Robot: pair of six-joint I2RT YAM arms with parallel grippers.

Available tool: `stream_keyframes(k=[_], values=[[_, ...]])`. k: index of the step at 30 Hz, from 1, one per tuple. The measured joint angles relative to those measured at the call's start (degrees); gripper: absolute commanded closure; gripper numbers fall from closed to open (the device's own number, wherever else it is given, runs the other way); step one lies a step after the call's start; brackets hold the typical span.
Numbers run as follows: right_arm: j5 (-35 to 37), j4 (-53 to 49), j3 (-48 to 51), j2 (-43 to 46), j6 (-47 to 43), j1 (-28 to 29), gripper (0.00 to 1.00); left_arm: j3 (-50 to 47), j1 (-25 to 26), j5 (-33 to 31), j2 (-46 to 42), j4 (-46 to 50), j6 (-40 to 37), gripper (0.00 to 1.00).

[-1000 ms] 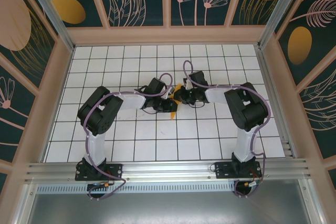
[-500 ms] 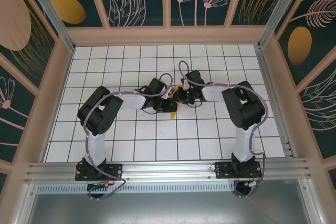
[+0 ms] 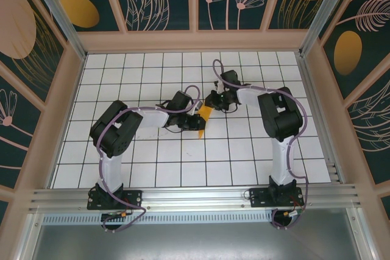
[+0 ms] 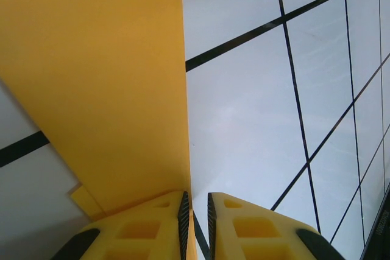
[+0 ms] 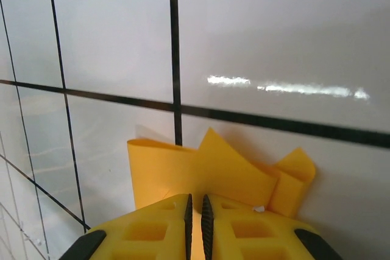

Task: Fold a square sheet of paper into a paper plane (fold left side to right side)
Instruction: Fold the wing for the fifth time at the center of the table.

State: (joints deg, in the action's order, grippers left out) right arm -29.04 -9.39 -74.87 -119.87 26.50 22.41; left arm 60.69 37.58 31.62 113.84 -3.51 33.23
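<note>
**A:** What did the counter (image 3: 122, 150) carry?

**B:** White gridded tiles, with both arms reaching toward its middle. The folded orange-yellow paper (image 3: 206, 114) lay between them there.

**A:** And the tools?

**B:** The left tool (image 4: 196, 202) was at the paper's straight edge, fingers slightly apart. The right tool (image 5: 195, 202) was over the end with a curled corner, fingers also slightly apart.

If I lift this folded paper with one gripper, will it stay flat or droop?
Probably droops: the paper looks thin, and its loose flaps curl off the glossy table. It is likely very light, so a push may skid it. The folded layers should add some stiffness.
</note>
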Motion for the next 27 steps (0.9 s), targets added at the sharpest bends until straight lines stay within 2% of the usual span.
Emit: stream_keyframes(k=[6,11,19,22,27], values=[[3.1,1.8,-3.0,-1.5,-2.1,-4.5,0.79,-0.2,0.0,0.0,-0.2,-0.3,0.0,0.78],[6.3,1.8,-2.7,1.1,-3.7,-7.3,0.79,-0.2,0.0,0.0,-0.2,-0.3,0.0,0.78],[2.0,6.3,9.7,16.5,0.0,-2.4,0.81,-0.2,0.2,-0.2,-0.4,-0.3,0.0,0.77],[0.5,8.4,13.0,16.4,2.8,0.0,0.81,-0.3,0.3,-0.5,-0.4,-0.4,0.0,0.77],[-1.2,10.6,13.7,11.3,5.4,2.1,0.81,-0.3,0.3,-0.6,-0.5,-0.4,0.0,0.77]])
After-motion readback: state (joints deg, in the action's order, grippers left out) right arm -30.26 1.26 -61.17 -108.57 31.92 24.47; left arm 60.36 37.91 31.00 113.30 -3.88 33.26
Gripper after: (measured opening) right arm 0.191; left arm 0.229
